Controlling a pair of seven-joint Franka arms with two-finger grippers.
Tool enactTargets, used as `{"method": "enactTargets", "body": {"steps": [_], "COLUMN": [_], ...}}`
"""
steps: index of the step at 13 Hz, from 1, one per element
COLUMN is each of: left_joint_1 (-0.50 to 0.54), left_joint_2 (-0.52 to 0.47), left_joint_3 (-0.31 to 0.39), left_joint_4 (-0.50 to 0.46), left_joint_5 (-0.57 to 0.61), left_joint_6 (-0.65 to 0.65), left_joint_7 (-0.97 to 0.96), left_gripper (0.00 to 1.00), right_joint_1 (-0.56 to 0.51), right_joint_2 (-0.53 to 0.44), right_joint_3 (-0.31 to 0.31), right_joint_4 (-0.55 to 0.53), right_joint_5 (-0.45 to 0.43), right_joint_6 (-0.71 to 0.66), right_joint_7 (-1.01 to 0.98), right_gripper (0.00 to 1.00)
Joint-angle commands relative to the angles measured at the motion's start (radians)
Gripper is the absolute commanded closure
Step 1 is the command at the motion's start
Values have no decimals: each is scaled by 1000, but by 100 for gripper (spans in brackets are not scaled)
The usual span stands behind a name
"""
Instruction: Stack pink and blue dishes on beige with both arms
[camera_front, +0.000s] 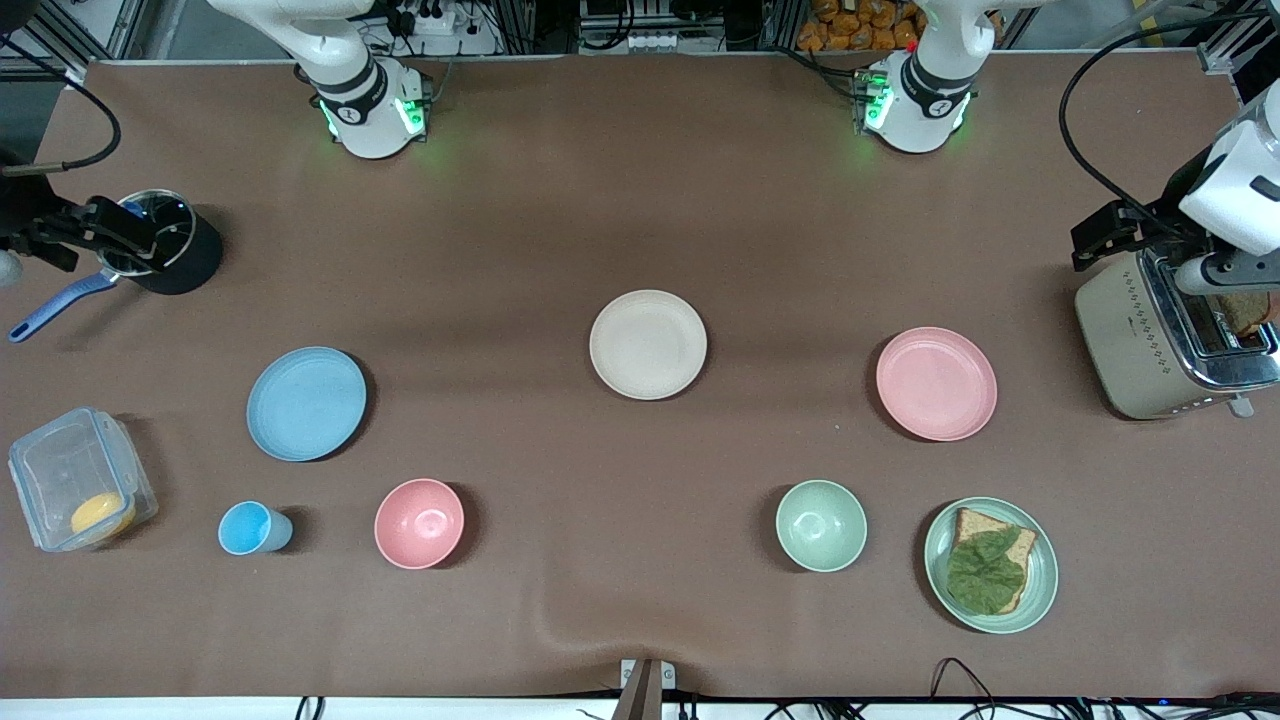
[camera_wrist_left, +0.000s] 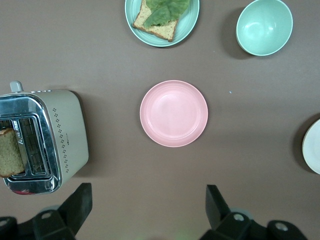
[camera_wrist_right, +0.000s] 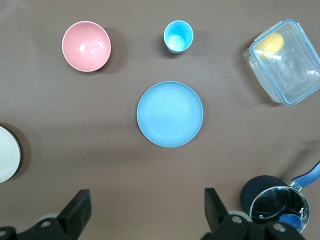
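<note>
Beige plate (camera_front: 648, 344) sits mid-table, nothing stacked on it. Pink plate (camera_front: 936, 383) lies toward the left arm's end, near the toaster (camera_front: 1160, 335); blue plate (camera_front: 306, 403) toward the right arm's end (cup (camera_front: 252, 528) and pink bowl (camera_front: 419, 523) nearer the camera). Left gripper (camera_wrist_left: 147, 210) above the pink plate, right gripper (camera_wrist_right: 146, 210) above the blue one, both spread wide, holding nothing

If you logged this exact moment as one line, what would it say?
stacked: none | pink plate, blue plate, beige plate: apart on table | left gripper: open above pink | right gripper: open above blue
</note>
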Motion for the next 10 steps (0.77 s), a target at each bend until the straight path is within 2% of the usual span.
{"method": "enactTargets", "body": {"steps": [1, 4, 6, 8, 10], "left_joint_1": [-9, -8, 0, 12, 49], "left_joint_2": [-25, -11, 30, 58, 56], "left_joint_3": [22, 22, 17, 19, 19], "left_joint_4": [-11, -11, -51, -133, -286], "left_joint_5": [-14, -5, -2, 3, 15], "left_joint_6": [0, 0, 0, 97, 275], "left_joint_7": [9, 4, 1, -1, 7], "left_gripper": [0, 0, 0, 0, 0], "right_joint_1": [-13, -13, -12, -12, -9], "right_joint_2": [-14, -12, -10, -9, 2], "right_joint_3": [10, 10, 10, 10, 13], "right_joint_4": [1, 1, 2, 4, 2], "right_joint_5": [4, 4, 3, -3, -47], "right_joint_6": [-11, -12, -15, -25, -26], "right_joint_7": [10, 11, 11, 19, 11], "right_gripper": [0, 0, 0, 0, 0]}}
